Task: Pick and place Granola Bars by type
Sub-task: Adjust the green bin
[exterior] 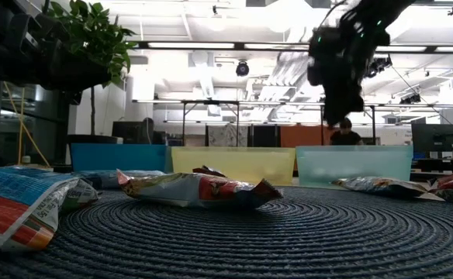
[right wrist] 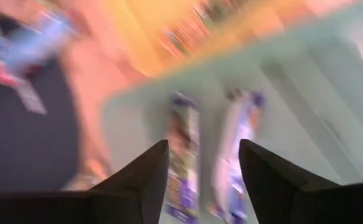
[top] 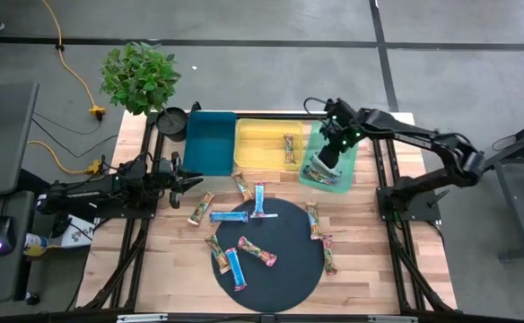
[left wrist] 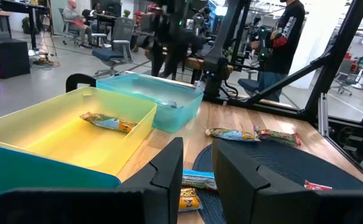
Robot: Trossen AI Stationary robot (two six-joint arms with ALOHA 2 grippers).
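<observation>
Dropping a silvery granola bar into the green tray; right gripper above that tray, fingers apart, nothing held. Next: back to the bars on the dark mat beside the tray

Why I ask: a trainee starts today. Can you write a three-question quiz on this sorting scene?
1. True or false: the yellow tray holds exactly one granola bar.
2. The right hand is above which of these? A: the yellow tray. B: the green tray. C: the round dark mat.
3. Which tray has no bar in it?

Key: 1 true. 2 B. 3 the teal tray.
</observation>
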